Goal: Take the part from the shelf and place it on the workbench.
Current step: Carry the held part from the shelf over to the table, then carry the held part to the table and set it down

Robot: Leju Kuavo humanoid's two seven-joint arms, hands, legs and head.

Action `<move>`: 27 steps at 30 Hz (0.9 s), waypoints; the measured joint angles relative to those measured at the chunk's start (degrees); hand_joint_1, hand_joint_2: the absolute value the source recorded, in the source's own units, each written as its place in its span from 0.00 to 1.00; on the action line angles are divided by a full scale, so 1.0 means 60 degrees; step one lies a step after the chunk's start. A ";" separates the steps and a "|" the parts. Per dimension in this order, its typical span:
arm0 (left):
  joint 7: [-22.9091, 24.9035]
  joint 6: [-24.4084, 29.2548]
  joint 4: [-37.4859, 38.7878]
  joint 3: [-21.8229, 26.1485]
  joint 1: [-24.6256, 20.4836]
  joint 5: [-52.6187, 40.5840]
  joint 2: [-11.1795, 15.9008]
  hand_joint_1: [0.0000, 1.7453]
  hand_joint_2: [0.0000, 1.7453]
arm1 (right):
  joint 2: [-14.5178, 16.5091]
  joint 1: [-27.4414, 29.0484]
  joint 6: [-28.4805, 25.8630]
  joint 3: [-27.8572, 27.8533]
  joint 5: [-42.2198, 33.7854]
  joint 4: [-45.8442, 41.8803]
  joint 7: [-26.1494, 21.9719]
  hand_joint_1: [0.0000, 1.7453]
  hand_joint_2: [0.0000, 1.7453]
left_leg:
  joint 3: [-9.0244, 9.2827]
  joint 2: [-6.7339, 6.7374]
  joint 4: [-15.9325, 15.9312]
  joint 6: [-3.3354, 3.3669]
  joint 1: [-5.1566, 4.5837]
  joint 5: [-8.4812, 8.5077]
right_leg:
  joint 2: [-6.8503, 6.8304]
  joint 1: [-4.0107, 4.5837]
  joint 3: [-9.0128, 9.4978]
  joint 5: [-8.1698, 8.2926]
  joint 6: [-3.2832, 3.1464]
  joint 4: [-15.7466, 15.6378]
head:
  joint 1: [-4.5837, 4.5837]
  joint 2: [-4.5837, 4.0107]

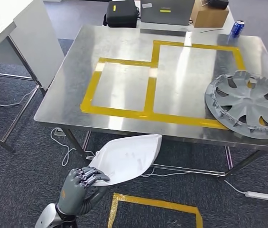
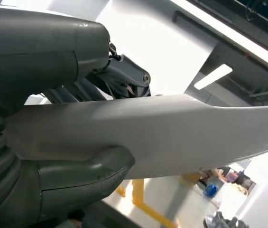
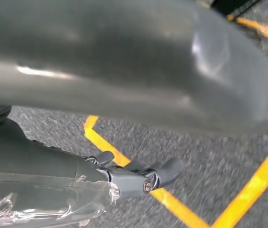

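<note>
My left hand (image 1: 77, 187) grips a white, curved plastic part (image 1: 128, 159) by its near end, low over the carpet and just short of the front edge of the steel workbench (image 1: 125, 47). In the left wrist view the thumb (image 2: 82, 175) presses one face of the part (image 2: 161, 133) and the darker fingers (image 2: 125, 76) press the other. Yellow tape (image 1: 148, 114) marks two rectangles on the bench top. My right hand (image 3: 53, 166) hangs over carpet with yellow floor tape, its fingers (image 3: 150, 180) apart from the thumb and holding nothing.
A grey wheel cover (image 1: 248, 104) lies on the bench's right end. A black bag (image 1: 122, 13), a cardboard box (image 1: 209, 15) and a blue can (image 1: 237, 27) sit at the far edge. A white table (image 1: 28, 38) stands at left. A power strip (image 1: 263, 195) lies on the floor.
</note>
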 joint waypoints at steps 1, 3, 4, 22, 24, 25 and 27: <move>0.0000 0.0002 0.0001 -0.0007 -0.0014 -0.0006 -0.0005 1.00 1.00 | 0.0000 -0.0013 0.0018 0.0001 0.0020 -0.0002 -0.0002 0.00 0.00 | 0.0151 0.0001 -0.0083 0.0073 0.0021 -0.0114 | -0.0057 0.0012 -0.0061 0.0176 0.0060 0.0270 | 0.0028 0.0000; 0.0000 0.0005 0.0018 -0.0026 -0.0024 -0.0013 -0.0014 1.00 1.00 | 0.0000 -0.0047 0.0042 0.0003 0.0039 -0.0002 -0.0001 0.00 0.00 | 0.0592 0.0019 -0.0283 0.0167 0.0062 -0.0340 | -0.0278 0.0031 -0.0762 0.0460 0.0127 0.1514 | 0.0086 0.0002; 0.0000 0.0005 0.0035 -0.0033 -0.0014 -0.0015 -0.0010 1.00 1.00 | 0.0000 -0.0050 0.0048 0.0004 0.0041 -0.0001 0.0003 0.00 0.00 | 0.0844 0.0031 -0.0400 0.0188 0.0062 -0.0472 | -0.0410 0.0034 -0.1257 0.0379 0.0138 0.2206 | 0.0120 0.0001; 0.0629 -0.0538 0.0243 0.0048 -0.0180 0.0766 -0.0187 1.00 1.00 | 0.0004 -0.0094 0.0117 -0.0011 0.0019 0.0076 0.0065 0.00 0.00 | 0.1356 0.0012 0.2000 -0.0209 0.0002 -0.3078 | -0.0489 0.0068 -0.2310 0.1750 -0.0445 0.0559 | 0.0033 -0.0003; 0.1009 -0.1066 0.0367 0.0250 -0.0324 0.1202 -0.0356 1.00 1.00 | 0.0004 -0.0058 0.0162 -0.0020 0.0037 0.0076 0.0077 0.00 0.00 | 0.0940 0.0011 0.1708 -0.0119 -0.0029 -0.3101 | -0.0439 0.0093 -0.2056 0.1561 -0.0450 0.0535 | 0.0006 -0.0002; 0.1104 -0.1291 0.0472 0.0389 -0.0444 0.1376 -0.0464 1.00 1.00 | 0.0005 -0.0048 0.0190 -0.0023 0.0058 0.0076 0.0090 0.00 0.00 | 0.0854 0.0012 0.1288 -0.0034 -0.0061 -0.2607 | -0.0428 0.0107 -0.1938 0.1471 -0.0450 0.0531 | -0.0009 -0.0002; 0.1187 -0.1572 0.0732 0.0722 -0.0734 0.1507 -0.0694 1.00 1.00 | 0.0023 -0.0047 0.0241 -0.0029 0.0122 0.0078 0.0141 0.00 0.00 | 0.0771 -0.0012 0.0339 0.0150 -0.0160 -0.1445 | -0.0393 0.0145 -0.1796 0.1323 -0.0420 0.0541 | -0.0027 -0.0002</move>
